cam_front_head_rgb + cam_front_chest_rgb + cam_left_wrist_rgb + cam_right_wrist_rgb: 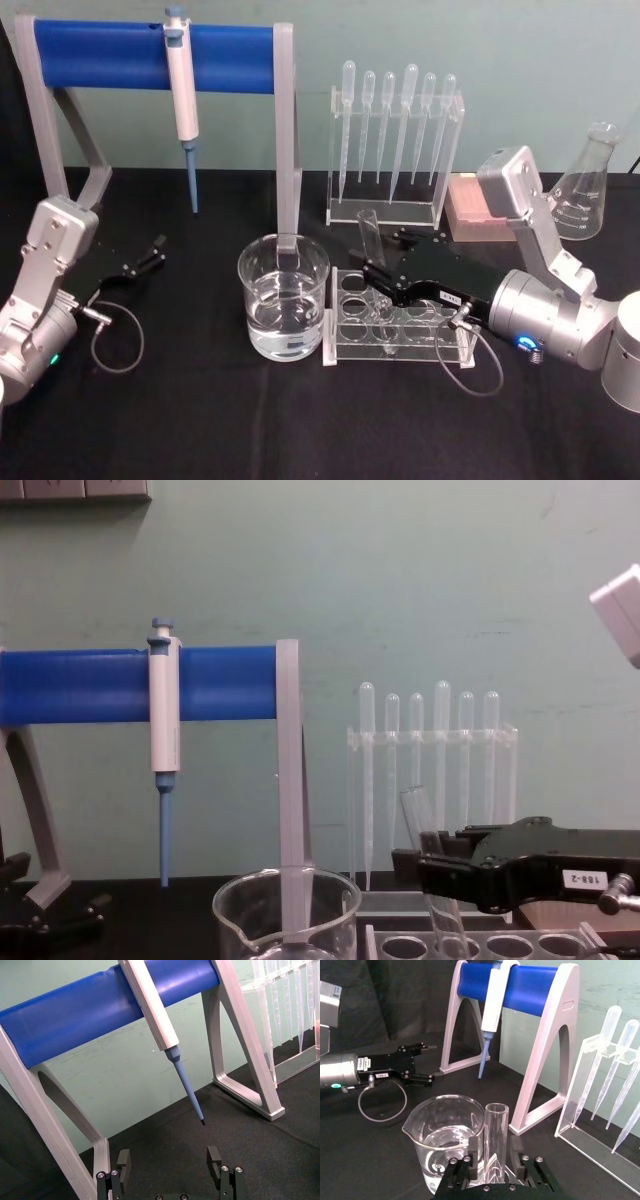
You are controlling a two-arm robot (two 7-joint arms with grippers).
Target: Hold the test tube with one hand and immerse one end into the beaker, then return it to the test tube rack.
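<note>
The test tube (368,237) is clear glass and leans with its open top up, its lower end down in the clear rack (402,332). My right gripper (377,279) reaches in from the right and is closing on the tube's middle. In the right wrist view the tube (496,1136) stands between the black fingers (473,1154). From the chest view, the tube (422,842) tilts left above the right gripper (436,872). The beaker (283,297), partly filled with clear liquid, stands just left of the rack. My left gripper (150,255) rests open at the far left.
A blue-barred stand (150,55) carrying a white-and-blue pipette (184,105) stands behind the beaker. A clear rack of plastic pipettes (395,140) is behind the tube rack. A pink box (468,205) and a conical flask (588,185) sit at the back right.
</note>
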